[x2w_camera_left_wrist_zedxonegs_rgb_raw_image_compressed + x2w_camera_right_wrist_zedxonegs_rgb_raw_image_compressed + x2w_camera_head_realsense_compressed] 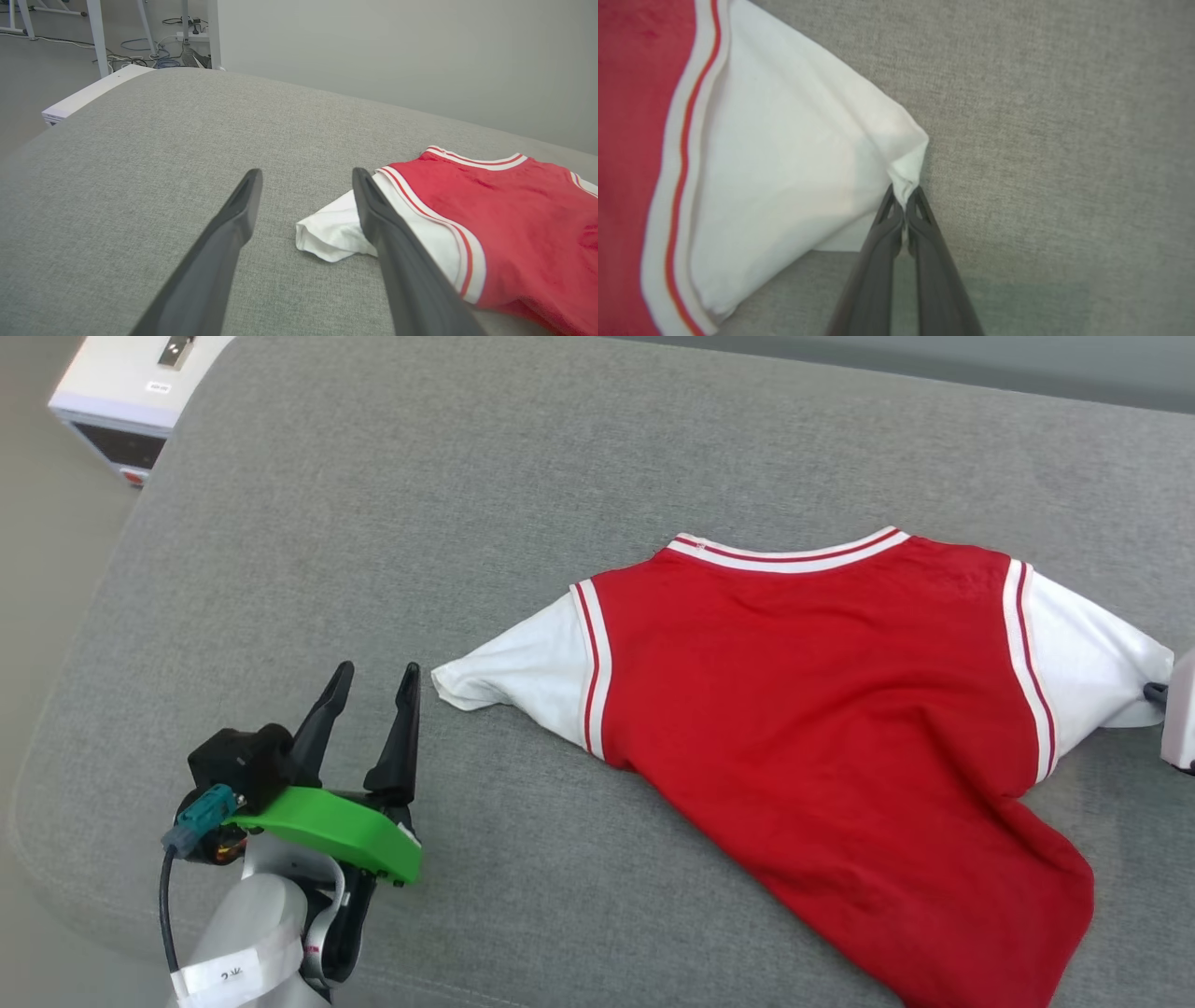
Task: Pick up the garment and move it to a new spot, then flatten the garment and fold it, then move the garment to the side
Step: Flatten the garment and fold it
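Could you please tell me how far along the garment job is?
Done: nothing clearly; the garment lies unfolded, hem rumpled, on the grey cushion. In hand: the right hand is shut on one white sleeve tip; the left hand is open beside the other sleeve. Left: flattening, folding, moving aside.

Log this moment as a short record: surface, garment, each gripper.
surface: grey woven fabric cushion
garment: red jersey shirt with white sleeves and striped trim, spread out, plain side up, lower hem rumpled
left gripper: open, holding nothing, close beside the left sleeve tip
right gripper: shut on the right sleeve edge
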Robot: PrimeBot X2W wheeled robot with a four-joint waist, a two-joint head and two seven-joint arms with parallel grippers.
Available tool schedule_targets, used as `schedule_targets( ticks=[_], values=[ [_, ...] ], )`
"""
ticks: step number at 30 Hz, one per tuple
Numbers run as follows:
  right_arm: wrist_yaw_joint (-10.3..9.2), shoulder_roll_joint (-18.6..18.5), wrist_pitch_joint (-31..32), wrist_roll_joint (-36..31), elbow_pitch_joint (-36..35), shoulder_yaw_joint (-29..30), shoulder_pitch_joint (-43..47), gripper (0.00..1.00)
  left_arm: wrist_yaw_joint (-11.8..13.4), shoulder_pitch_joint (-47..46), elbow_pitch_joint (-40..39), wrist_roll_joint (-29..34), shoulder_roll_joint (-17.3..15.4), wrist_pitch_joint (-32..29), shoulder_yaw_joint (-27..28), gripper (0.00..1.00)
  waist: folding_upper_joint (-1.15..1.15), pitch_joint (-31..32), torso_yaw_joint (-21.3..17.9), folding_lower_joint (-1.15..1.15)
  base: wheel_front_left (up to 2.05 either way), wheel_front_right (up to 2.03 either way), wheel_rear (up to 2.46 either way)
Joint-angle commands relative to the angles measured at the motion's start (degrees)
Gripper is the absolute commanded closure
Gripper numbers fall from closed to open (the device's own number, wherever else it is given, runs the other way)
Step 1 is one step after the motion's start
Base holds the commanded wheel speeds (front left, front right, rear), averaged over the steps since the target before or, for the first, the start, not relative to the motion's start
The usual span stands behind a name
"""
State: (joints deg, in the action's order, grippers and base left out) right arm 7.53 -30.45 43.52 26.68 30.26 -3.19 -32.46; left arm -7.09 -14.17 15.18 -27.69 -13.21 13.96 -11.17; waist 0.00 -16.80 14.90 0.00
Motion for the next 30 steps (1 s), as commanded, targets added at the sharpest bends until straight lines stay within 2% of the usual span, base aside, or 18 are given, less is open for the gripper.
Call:
schedule_targets(
  ticks=[1,10,14,19,24,26,30],
  values=[
    [-0.04,-0.1,-0.5,0.5,0.1,0.2,2.5,1.0,-0.4,-0.6,0.5,-0.6,-0.8,-0.8,-0.5,0.0,0.0,1.7,-2.8,0.0,0.0,0.0,0.0],
    [-0.04,-0.2,-2.5,0.7,-5.2,1.6,6.0,1.0,-0.4,-4.6,0.6,-3.9,-6.6,-9.5,-4.5,0.0,0.0,1.3,-7.3,0.0,0.0,0.0,0.0],
    [-0.04,0.1,-2.2,0.4,-7.1,2.0,5.5,1.0,-0.4,-9.8,-2.0,-8.2,-11.0,-18.1,-8.6,0.0,0.0,0.2,-8.6,0.0,0.0,0.0,0.0],
    [-0.04,0.8,-1.9,-0.1,-9.1,1.9,4.3,1.0,-0.4,-18.3,-2.3,-15.5,-14.7,-33.9,-12.5,0.0,0.0,-0.9,-9.9,0.0,0.0,0.0,0.0],
    [-0.04,1.9,-1.4,-0.5,-10.7,1.2,3.4,1.0,-0.3,-25.3,2.5,-19.3,-15.6,-47.7,-14.9,0.0,0.0,-1.9,-11.2,0.0,0.0,0.0,0.0],
    [-0.04,2.2,-1.4,-0.7,-11.0,0.8,2.8,1.0,-0.3,-27.2,4.5,-19.3,-16.0,-51.1,-15.9,0.0,0.0,-2.3,-11.7,0.0,0.0,0.0,0.0],
    [-0.04,2.5,-1.4,-0.6,-11.4,-0.2,2.0,1.0,-0.3,-29.8,8.0,-18.2,-16.0,-54.1,-17.8,0.0,0.0,-3.1,-12.5,0.0,0.0,0.0,0.0]
  ],
)
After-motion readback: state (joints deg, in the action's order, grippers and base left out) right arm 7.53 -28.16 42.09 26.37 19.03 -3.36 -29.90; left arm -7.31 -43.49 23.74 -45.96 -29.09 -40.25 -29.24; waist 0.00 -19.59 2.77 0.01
